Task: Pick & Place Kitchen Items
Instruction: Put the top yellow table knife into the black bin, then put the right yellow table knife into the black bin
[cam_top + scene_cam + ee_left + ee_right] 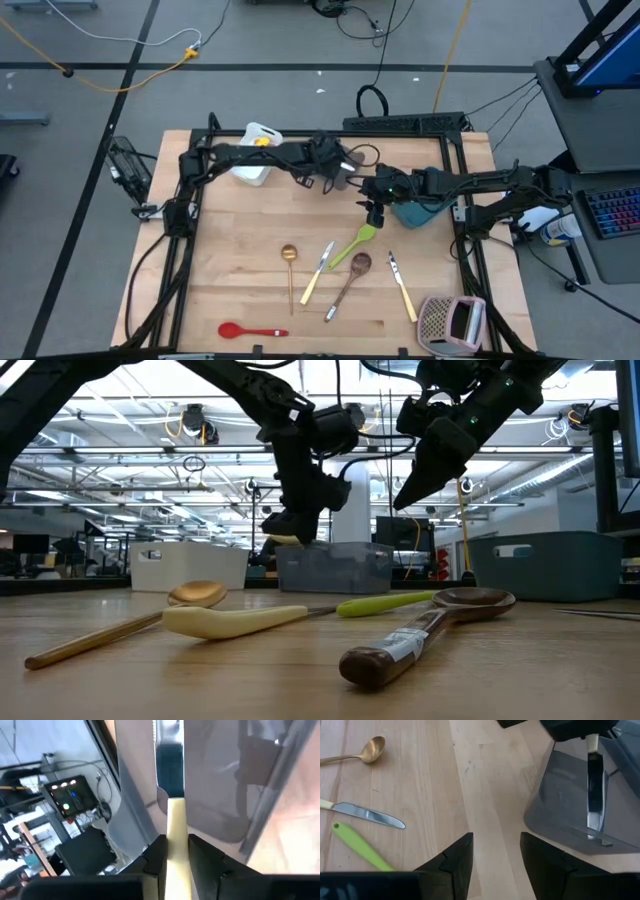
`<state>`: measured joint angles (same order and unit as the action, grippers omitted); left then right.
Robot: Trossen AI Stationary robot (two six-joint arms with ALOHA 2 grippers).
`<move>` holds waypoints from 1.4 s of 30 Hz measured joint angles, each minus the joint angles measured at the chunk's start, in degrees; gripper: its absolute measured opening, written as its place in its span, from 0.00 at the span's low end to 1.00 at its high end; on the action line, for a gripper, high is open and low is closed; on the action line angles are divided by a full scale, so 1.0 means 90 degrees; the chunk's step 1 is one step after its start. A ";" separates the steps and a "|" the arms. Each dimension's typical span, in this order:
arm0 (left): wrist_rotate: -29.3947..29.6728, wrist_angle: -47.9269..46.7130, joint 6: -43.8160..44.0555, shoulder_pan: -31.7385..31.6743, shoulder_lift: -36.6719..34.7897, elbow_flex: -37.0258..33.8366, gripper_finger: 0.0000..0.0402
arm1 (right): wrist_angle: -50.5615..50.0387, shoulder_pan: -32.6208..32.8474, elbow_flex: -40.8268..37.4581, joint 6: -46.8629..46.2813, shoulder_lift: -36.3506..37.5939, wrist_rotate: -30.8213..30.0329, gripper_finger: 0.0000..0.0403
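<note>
My left gripper (335, 175) is shut on a cream-handled knife (172, 780) above the grey tub (333, 565). The knife also shows in the right wrist view (590, 785), blade down inside the tub. My right gripper (495, 865) is open and empty, above the bare table just right of the grey tub (570, 805). On the table lie a gold ladle (289, 255), a second cream-handled knife (318, 270), a lime spatula (358, 243), a brown spoon (352, 275), a third knife (402, 285) and a red spoon (250, 331). My left gripper pinches the knife's cream handle (176, 825) between its two fingers (155, 857). The fingers slant down from above and lie along the knife. The knife hangs at a slant, and its blade (592, 795) reaches down into the grey tub; whether the tip touches the bottom, I cannot tell.
A white tub (255, 155) stands at the back left and a teal tub (420, 212) at the right, under my right arm. A pink perforated basket with something in it stands at the near right corner. There is bare wood along the table's left side.
</note>
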<state>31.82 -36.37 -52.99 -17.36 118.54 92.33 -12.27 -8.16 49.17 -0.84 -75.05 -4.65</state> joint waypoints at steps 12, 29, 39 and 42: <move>-0.0512 0.0001 0.0113 -0.0041 0.0000 0.0000 0.21 | -0.0002 0.0000 0.0000 0.0000 -0.0002 0.0012 0.39; -0.0701 -0.0280 0.0124 -0.0266 0.0000 0.0000 0.21 | -0.0002 0.0000 0.0000 0.0000 -0.0002 0.0017 0.39; -0.0698 -0.0264 0.0983 -0.0096 0.0000 0.0000 0.21 | 0.0000 0.0000 0.0000 0.0000 -0.0003 0.0017 0.39; -0.0680 -0.0266 0.1243 -0.0066 0.0000 0.0000 0.21 | -0.0002 0.0000 0.0000 -0.0146 -0.0002 0.0020 0.39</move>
<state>25.69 -38.76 -41.80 -17.95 118.54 92.33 -12.29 -8.16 49.17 -2.15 -75.07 -4.47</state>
